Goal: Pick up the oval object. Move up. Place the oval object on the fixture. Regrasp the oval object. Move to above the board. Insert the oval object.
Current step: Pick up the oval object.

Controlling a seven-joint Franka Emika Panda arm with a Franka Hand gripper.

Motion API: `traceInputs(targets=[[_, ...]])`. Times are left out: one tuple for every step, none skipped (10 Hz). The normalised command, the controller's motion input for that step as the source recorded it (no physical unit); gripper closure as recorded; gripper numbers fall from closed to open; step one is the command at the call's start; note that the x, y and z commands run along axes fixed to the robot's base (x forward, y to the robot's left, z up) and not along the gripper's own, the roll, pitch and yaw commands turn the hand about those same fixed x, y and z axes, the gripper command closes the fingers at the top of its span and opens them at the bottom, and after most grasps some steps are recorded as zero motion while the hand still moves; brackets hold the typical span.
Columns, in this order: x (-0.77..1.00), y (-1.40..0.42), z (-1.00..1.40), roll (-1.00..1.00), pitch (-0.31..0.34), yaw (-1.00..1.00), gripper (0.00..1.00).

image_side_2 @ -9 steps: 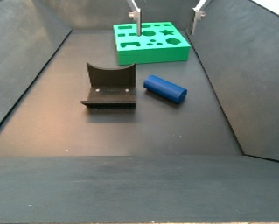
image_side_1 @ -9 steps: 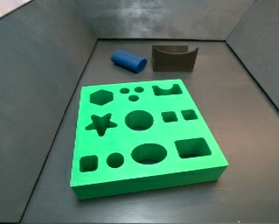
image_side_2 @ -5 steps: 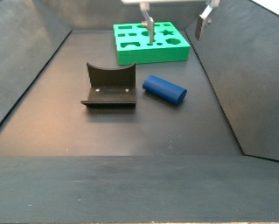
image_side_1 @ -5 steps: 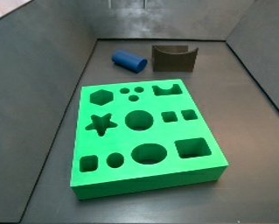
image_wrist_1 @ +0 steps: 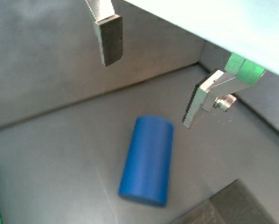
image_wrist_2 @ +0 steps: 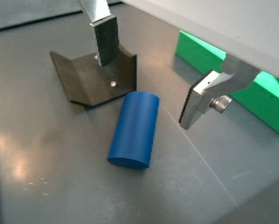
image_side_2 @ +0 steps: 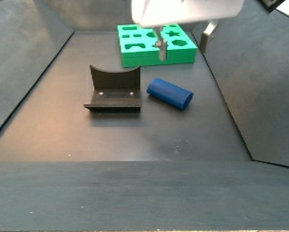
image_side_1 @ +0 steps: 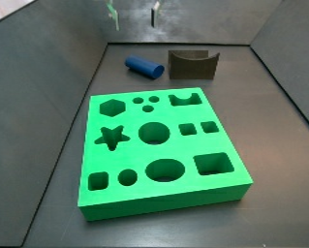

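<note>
Light: even, soft | shadows: faint | glare: none | focus: slightly soft

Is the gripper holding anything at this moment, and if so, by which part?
Nothing is held. The gripper is open above the floor, and the oval object lies flat below its fingers, untouched, beside the fixture.
</note>
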Motion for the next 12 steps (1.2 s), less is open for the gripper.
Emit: traceInputs(targets=[[0.31,-0.24,-0.63,0.25,0.093,0.50,0.00],[0.31,-0.23,-0.66,0.24,0.086,0.51,0.00],[0.27,-0.17,-0.71,0.21,0.067,0.55,0.00],[0.03,-0.07,-0.67,0.21,0.014,0.58,0.00],[0.00,0.00,-0.61,0.18,0.000,0.61,0.00],[0.03,0.00,-0.55,0.13,0.000,0.59,0.00],[0.07,0.00,-0.57,0.09,0.000,0.54,0.00],[0.16,0.00,-0.57,0.07,0.000,0.48,0.00],[0.16,0.00,-0.56,0.03,0.000,0.42,0.00],[0.18,0.00,-0.60,0.01,0.000,0.40,0.00],[0.07,0.00,-0.69,0.01,-0.019,0.40,0.00],[0.04,0.00,-0.71,0.00,-0.041,0.40,0.00]])
